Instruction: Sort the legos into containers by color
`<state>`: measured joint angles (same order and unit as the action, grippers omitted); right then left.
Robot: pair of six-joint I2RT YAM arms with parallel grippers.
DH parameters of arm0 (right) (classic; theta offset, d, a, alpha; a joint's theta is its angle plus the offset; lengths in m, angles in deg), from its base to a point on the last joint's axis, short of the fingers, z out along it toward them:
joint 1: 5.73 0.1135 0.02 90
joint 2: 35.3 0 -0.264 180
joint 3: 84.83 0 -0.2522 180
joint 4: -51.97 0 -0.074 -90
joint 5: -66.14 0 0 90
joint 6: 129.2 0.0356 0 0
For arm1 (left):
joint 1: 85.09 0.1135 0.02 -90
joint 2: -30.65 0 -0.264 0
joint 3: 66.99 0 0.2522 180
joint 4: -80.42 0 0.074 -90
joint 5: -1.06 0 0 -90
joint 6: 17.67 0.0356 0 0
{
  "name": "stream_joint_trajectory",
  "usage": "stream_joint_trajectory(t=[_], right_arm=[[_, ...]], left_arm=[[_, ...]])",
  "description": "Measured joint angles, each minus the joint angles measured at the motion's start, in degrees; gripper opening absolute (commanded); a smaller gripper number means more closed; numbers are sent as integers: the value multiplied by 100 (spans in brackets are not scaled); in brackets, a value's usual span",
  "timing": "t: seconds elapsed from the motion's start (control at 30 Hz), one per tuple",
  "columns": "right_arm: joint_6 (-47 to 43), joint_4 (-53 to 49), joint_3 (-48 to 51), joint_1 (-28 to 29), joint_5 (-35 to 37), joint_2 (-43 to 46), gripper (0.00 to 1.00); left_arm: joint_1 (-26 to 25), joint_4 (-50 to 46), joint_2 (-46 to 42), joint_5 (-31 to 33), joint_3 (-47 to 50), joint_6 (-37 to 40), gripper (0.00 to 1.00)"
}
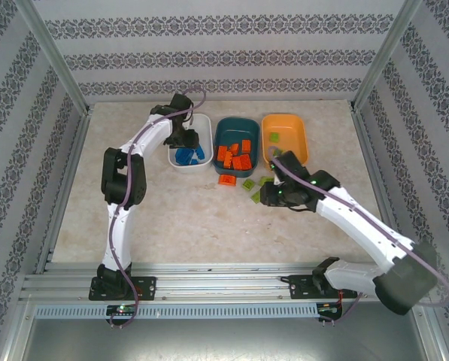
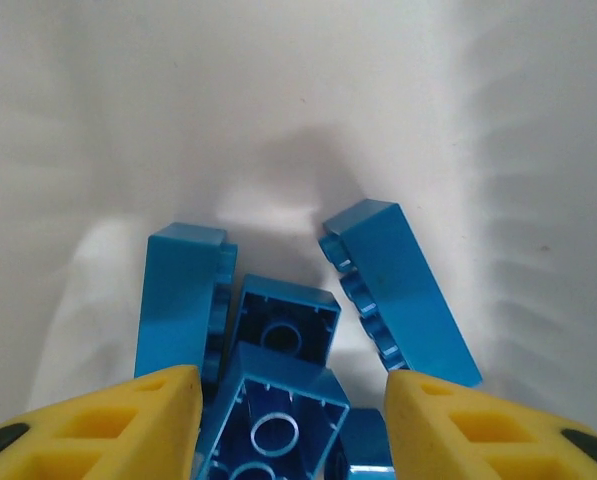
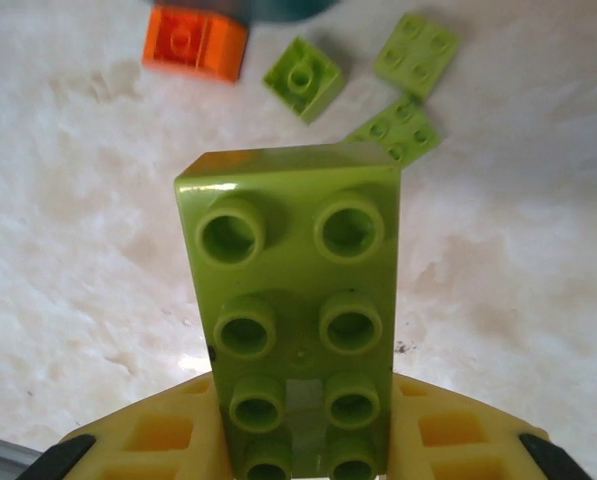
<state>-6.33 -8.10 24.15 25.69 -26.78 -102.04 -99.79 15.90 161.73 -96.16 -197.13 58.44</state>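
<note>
Top view high over table [image 1: 171, 218]; wrist views close, looking down.

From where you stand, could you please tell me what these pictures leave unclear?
- Top view: the left arm covers part of the white tray, so the blue bricks cannot be counted.
- Left wrist view: the nearest blue bricks run off the bottom edge, partly behind the left gripper.
- Right wrist view: the green brick in the right gripper runs off the bottom edge; the orange brick is blurred and cut by the top edge.
</note>
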Motion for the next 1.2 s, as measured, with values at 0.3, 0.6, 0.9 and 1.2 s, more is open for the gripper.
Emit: stream_joint_trajectory(t=[0.3, 0.6, 0.9, 1.2], right_arm=[[-122, -90, -457, -1349, -444, -17, 26], [-149, 214, -684, -1368, -826, -1088, 27], [-160, 511, -887, -1491, -868, -1910, 27], [-380, 616, -2612, -2028, -815, -3775, 27]], left_arm=[[15, -157, -44, -37, -26, -28, 70], [0, 151, -2111, -269, 1335, -136, 81], [-308, 612, -3759, -437, 3099, -310, 84], [-643, 669, -5445, -501, 5025, -684, 89]])
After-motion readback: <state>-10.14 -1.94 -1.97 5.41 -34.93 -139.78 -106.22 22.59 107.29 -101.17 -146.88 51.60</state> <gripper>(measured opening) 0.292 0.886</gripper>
